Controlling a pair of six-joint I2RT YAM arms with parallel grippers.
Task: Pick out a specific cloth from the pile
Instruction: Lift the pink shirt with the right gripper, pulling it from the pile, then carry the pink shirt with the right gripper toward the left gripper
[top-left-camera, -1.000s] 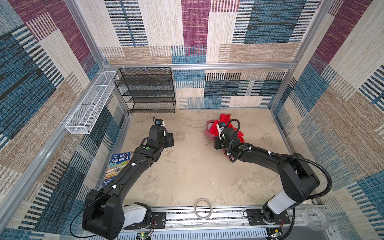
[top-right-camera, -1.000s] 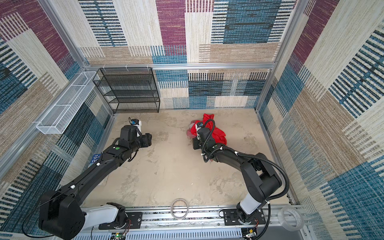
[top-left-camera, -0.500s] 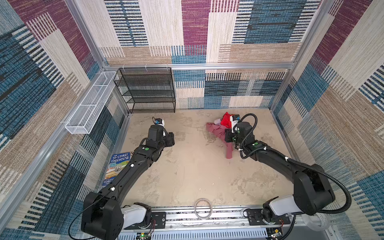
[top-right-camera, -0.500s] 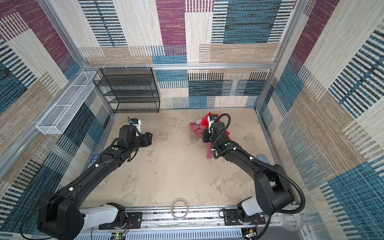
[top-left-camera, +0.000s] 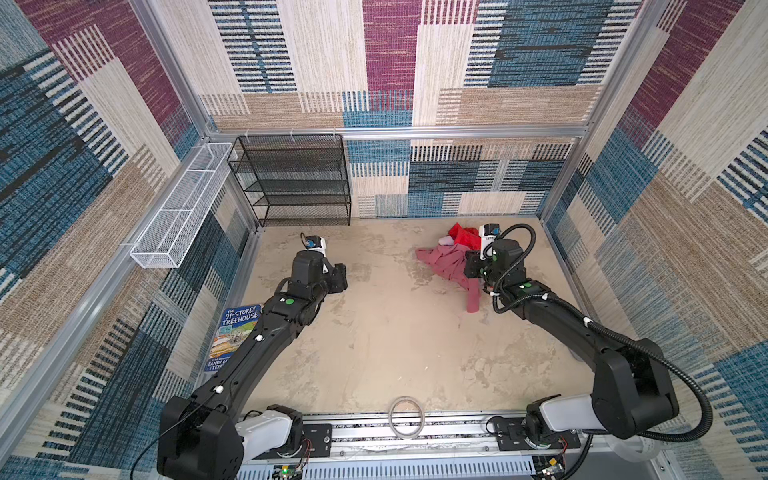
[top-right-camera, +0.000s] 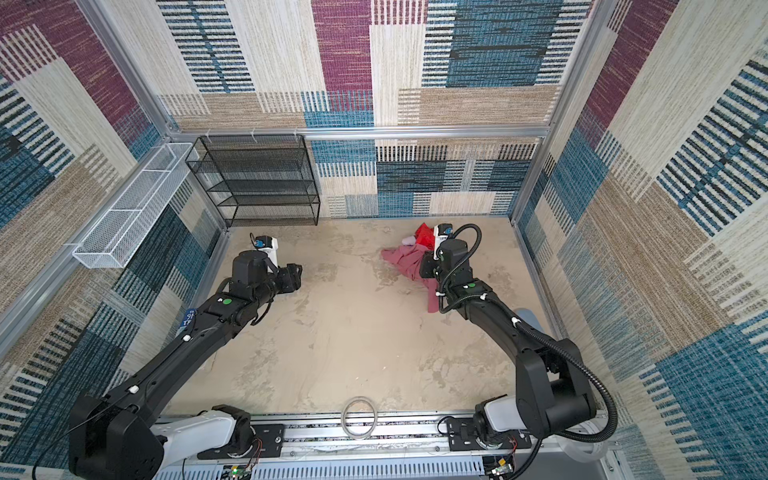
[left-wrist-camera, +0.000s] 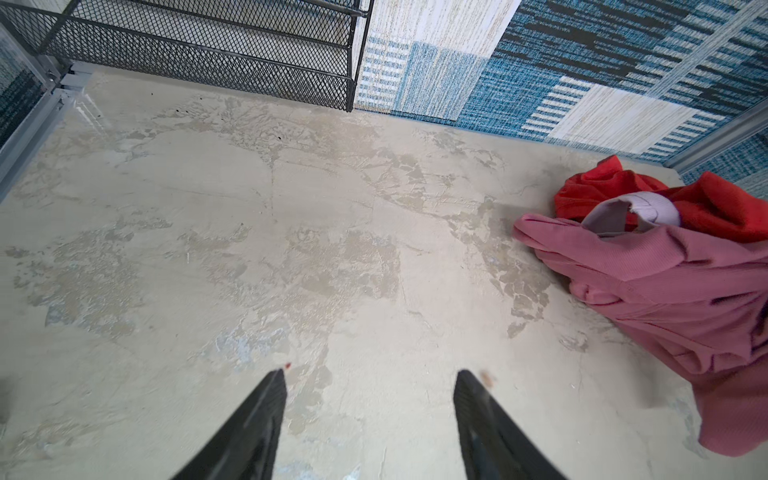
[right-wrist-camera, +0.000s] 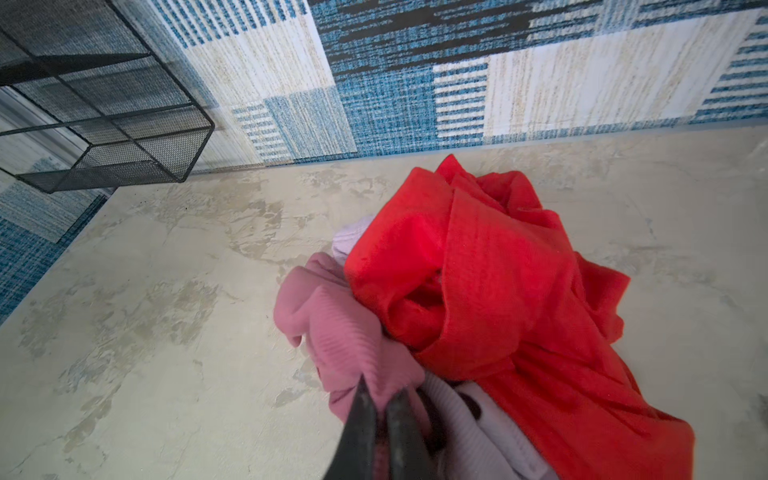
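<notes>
The pile lies at the back right of the floor: a bright red cloth on top, a pale lilac one tucked in. The cloth, dusty pink and ribbed, is drawn out of the pile's front, one strip trailing towards the front. It also shows as the cloth, the cloth and the cloth. My right gripper is shut on a fold of it, seen from above as the right gripper. Across the floor to the left, my left gripper hangs open and empty.
A black mesh shelf stands against the back wall at the left. A white wire basket hangs on the left wall, and a book lies below it. A ring lies at the front edge. Walls stand close behind and right of the pile.
My right gripper has moved right along the pile's front, dragging the pink cloth out from under the red one. The left arm has moved only slightly.
</notes>
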